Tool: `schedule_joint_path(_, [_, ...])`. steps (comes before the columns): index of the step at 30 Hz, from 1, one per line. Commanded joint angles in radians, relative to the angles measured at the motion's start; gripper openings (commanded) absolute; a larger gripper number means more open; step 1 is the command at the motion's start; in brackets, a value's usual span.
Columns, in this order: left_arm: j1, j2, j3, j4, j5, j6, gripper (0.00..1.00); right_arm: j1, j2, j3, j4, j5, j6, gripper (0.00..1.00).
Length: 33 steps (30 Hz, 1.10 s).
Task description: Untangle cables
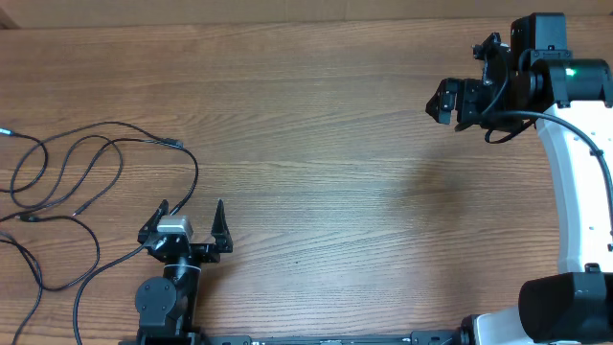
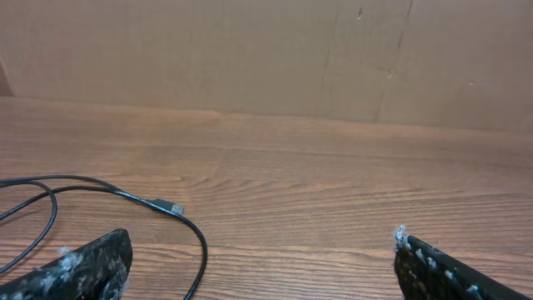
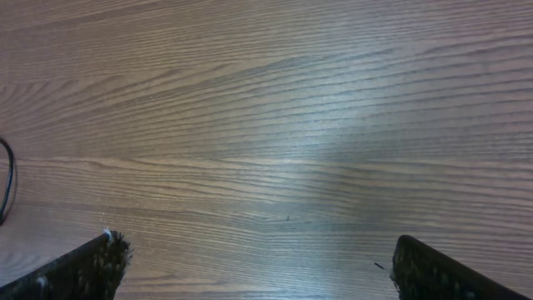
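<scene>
The cables point(image 1: 77, 187) lie in loose, overlapping loops at the table's left edge, one plug end near the left gripper point(image 1: 191, 218); they look mostly spread, though crossings remain to separate. Both the left gripper and the right gripper point(image 1: 450, 101) stand released, holding nothing. The wooden table point(image 1: 326, 192) meets a cardboard backdrop point(image 2: 333, 58) at its far edge.

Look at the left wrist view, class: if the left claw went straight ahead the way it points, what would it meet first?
Probably nothing: the left claw stands open over bare table. The cables and their plug end lie left of its line, though depth is uncertain.
</scene>
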State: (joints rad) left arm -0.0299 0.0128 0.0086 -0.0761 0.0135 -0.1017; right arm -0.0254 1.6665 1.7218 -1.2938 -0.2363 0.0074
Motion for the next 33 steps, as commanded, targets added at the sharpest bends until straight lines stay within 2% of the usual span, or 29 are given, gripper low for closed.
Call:
schedule_joint_path(1, [0.010,-0.008,-0.004,-0.002,-0.014,0.008,1.00,0.003,-0.006,-0.002,0.021,0.018,-0.003,1.00])
schedule_joint_path(6, [0.010,-0.008,-0.004,-0.002,-0.014,0.008,0.99,0.003,-0.109,-0.071,0.201,-0.021,-0.005,1.00])
schedule_joint_path(11, [0.010,-0.008,-0.004,-0.002,-0.014,0.008,1.00,0.003,-0.304,-0.361,0.494,-0.046,0.076,1.00])
schedule_joint_path(13, [0.010,-0.008,-0.004,-0.002,-0.014,0.008,1.00,0.003,-0.382,-0.488,0.604,-0.050,0.076,1.00])
schedule_joint_path(14, [0.010,-0.008,-0.004,-0.002,-0.014,0.008,1.00,0.003,-0.465,-0.617,0.715,-0.050,0.076,1.00])
schedule_joint_path(17, [0.010,-0.008,-0.004,-0.002,-0.014,0.008,1.00,0.002,-0.592,-0.788,0.872,-0.049,0.075,1.00])
schedule_joint_path(33, [0.010,-0.008,-0.004,-0.002,-0.014,0.008,1.00,0.002,-1.130,-1.513,1.500,-0.046,0.076,1.00])
